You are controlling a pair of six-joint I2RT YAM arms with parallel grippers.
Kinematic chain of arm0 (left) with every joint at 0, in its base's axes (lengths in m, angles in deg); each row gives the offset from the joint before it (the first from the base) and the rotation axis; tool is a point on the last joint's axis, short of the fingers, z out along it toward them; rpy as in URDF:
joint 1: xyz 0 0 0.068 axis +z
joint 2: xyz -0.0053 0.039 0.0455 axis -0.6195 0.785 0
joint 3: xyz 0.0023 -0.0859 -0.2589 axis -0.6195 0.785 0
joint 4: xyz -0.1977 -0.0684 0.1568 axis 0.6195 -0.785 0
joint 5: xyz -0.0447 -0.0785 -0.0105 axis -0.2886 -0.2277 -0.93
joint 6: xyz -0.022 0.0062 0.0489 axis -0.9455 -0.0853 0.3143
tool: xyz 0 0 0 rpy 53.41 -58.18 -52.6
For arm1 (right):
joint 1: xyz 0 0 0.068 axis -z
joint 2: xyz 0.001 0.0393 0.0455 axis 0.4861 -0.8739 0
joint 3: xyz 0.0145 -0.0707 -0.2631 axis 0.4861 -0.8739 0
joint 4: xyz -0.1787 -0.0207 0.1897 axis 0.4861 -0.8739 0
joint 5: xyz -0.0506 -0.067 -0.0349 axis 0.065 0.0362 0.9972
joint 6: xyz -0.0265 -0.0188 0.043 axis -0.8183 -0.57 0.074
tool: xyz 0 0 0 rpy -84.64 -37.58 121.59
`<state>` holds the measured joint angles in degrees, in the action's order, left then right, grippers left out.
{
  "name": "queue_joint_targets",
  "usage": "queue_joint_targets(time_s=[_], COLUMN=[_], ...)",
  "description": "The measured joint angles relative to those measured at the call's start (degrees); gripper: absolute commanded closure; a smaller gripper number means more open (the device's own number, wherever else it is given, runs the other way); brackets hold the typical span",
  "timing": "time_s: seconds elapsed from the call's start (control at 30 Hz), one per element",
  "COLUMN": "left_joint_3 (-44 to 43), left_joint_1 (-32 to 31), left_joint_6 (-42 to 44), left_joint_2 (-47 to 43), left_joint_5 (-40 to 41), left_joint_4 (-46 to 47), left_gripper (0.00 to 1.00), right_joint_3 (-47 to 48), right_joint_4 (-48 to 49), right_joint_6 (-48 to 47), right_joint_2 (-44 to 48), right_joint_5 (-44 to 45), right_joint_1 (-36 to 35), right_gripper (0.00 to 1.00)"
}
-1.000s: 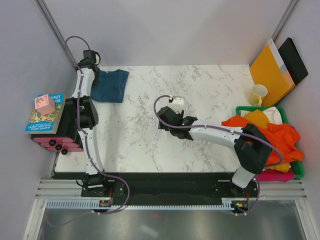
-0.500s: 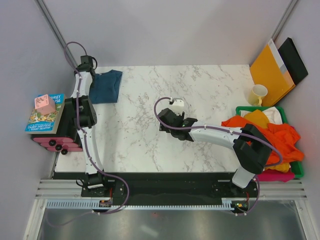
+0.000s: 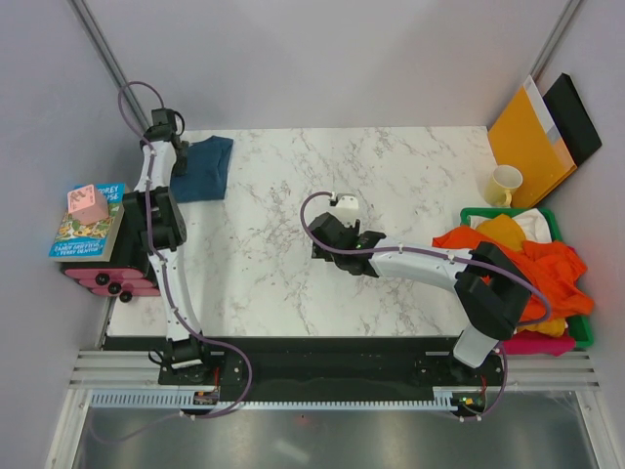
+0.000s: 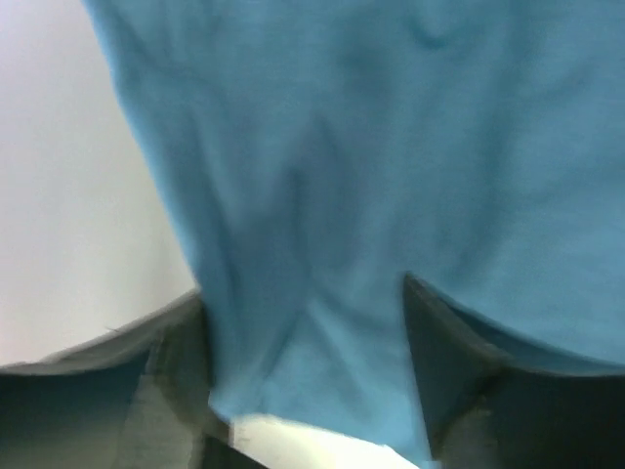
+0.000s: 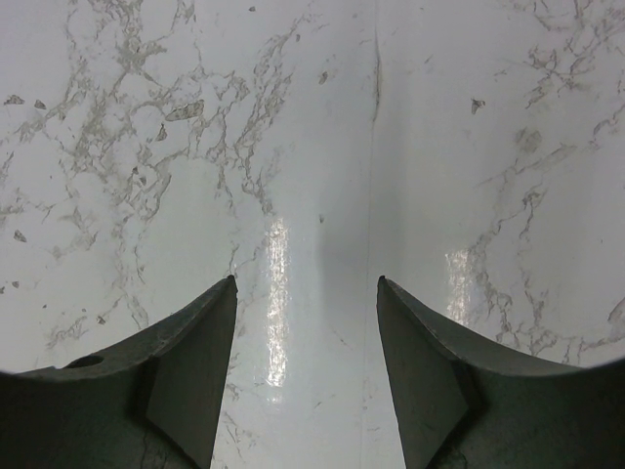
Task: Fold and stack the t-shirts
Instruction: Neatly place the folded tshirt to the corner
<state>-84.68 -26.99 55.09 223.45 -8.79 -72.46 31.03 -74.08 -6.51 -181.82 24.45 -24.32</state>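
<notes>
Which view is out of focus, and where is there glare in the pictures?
Left wrist: the teal t-shirt fills the frame, blurred, very near the lens. Right wrist: sharp, with two bright glare streaks on the marble table, close to the open right claw. Top external: sharp and evenly lit, with only soft shadows.

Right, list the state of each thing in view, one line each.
Dark teal-blue cloth t-shirt: folded, flat at the far-left corner of the marble table.
Left gripper: open, cloth across its gap.
Right gripper: open, empty, above the table.
Bright orange cloth t-shirts: crumpled, heaped in the green bin.
Pale yellow mug: upright.
</notes>
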Motion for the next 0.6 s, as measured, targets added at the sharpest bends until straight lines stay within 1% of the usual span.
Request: queue_joint_targets(time_s=[0.03, 0.07, 0.23, 0.33, 0.47, 0.5, 0.6], left_joint_3=[1.14, 1.81, 5.01, 9.07, 19.26, 24.17, 36.98], left_joint_1=[0.0, 0.0, -0.13, -0.17, -0.24, -0.35, -1.92], left_joint_6=[-0.83, -1.2, -4.42, -6.47, -8.55, -8.66, -8.66], left_joint_2=[-1.05, -1.97, -9.33, -16.09, -27.28, -31.15, -41.24], left_joint_5=[-1.79, -2.89, -9.07, -13.2, -23.47, -27.21, -35.65], left_joint_4=[0.15, 0.13, 1.16, 3.02, 4.42, 5.68, 5.42], left_gripper=[0.04, 0.01, 0.01, 0.01, 0.03, 0.03, 0.04], right_joint_3=[0.02, 0.04, 0.79, 0.94, 0.92, 0.74, -0.7], right_joint_4=[0.02, 0.02, 0.17, 0.48, 0.59, 0.66, 0.39], right_joint_6=[-0.17, -0.24, -0.66, -0.63, -0.37, -0.26, 0.07], right_joint_2=[0.0, 0.0, 0.0, -0.02, 0.07, 0.22, 1.88], right_joint_5=[-0.2, -0.31, -0.87, -0.92, -0.66, -0.37, 0.66], right_joint_1=[0.0, 0.0, 0.0, -0.02, -0.26, -0.39, -0.9], right_gripper=[0.33, 0.33, 0.33, 0.33, 0.33, 0.33, 0.33])
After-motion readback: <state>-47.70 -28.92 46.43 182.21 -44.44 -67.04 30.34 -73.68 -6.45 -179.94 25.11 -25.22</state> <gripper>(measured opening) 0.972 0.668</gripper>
